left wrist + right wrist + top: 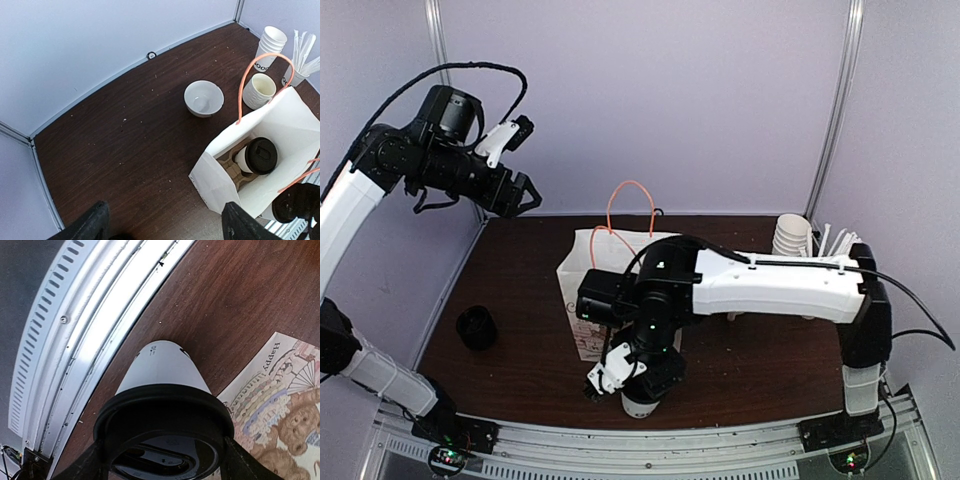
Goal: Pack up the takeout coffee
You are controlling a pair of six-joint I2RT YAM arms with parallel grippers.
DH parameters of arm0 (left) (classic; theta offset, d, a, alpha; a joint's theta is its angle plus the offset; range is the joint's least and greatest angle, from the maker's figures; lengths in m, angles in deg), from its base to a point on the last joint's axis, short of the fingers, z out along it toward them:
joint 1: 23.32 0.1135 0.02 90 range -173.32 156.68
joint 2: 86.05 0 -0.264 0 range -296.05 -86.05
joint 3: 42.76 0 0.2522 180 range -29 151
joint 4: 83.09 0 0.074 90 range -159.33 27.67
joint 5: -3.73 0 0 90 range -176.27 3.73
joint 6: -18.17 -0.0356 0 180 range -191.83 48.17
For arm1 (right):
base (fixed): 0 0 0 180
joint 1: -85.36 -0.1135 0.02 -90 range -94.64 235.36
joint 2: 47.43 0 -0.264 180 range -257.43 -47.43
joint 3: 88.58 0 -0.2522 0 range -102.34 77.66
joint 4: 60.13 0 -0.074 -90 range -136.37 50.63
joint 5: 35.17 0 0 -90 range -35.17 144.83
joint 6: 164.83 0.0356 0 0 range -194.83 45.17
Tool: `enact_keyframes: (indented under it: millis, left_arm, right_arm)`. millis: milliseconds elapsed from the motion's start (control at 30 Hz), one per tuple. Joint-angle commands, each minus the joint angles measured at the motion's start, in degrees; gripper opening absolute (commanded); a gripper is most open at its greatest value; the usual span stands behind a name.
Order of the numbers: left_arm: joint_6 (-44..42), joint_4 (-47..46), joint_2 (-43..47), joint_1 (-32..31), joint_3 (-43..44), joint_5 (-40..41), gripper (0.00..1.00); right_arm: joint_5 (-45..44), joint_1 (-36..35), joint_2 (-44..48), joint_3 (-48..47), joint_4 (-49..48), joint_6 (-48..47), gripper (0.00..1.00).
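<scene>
One takeout coffee cup (pixel 162 367), white with a black lid (pixel 162 415), stands on the table near the front edge, just in front of the white paper bag (pixel 588 290). It also shows in the top view (pixel 642 404). My right gripper (pixel 162 460) is over it, its fingers pressed against both sides of the lid. The second lidded cup (pixel 257 156) sits in a cardboard carrier (pixel 231 167) inside the open bag (pixel 295 125). My left gripper (pixel 525 195) is open and empty, held high at the back left, and it looks down on the bag.
A white bowl (pixel 203 98), a white mug (pixel 260 91), a stack of paper cups (pixel 272 45) and a holder of sticks (pixel 300 62) stand to the right of the bag. A black round object (pixel 477 327) sits on the table's left. The metal rail (pixel 85 325) runs along the front edge.
</scene>
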State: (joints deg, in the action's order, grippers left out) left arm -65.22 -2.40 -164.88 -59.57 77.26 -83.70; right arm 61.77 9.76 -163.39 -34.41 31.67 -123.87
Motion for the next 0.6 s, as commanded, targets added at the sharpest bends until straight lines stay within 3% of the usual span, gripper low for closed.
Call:
enact_keyframes:
  millis: [0,200,367,400,567]
  left_arm:
    - [-0.56,-1.82,2.45,0.21,-2.76,-0.74,0.81]
    - [-1.93,-3.01,3.38,0.26,-5.29,-2.55,0.81]
    - [-3.25,-2.92,3.02,0.21,-5.57,-7.03,0.81]
    - [-3.53,-2.95,3.04,0.21,-5.61,-8.15,0.81]
    - [-5.07,-1.63,4.36,-0.25,-6.36,-14.75,0.81]
  right_arm:
    - [-3.60,-0.72,-4.65,-5.76,1.00,1.55,0.71]
    - [-6.66,-1.27,-8.08,-8.26,1.02,2.71,0.73]
    - [-7.98,-1.88,-8.08,-9.65,2.49,3.07,0.86]
    - [-7.62,-1.96,-7.63,-9.85,2.95,3.00,0.98]
    - [-5.08,-1.93,-3.27,-10.77,4.36,3.29,0.99]
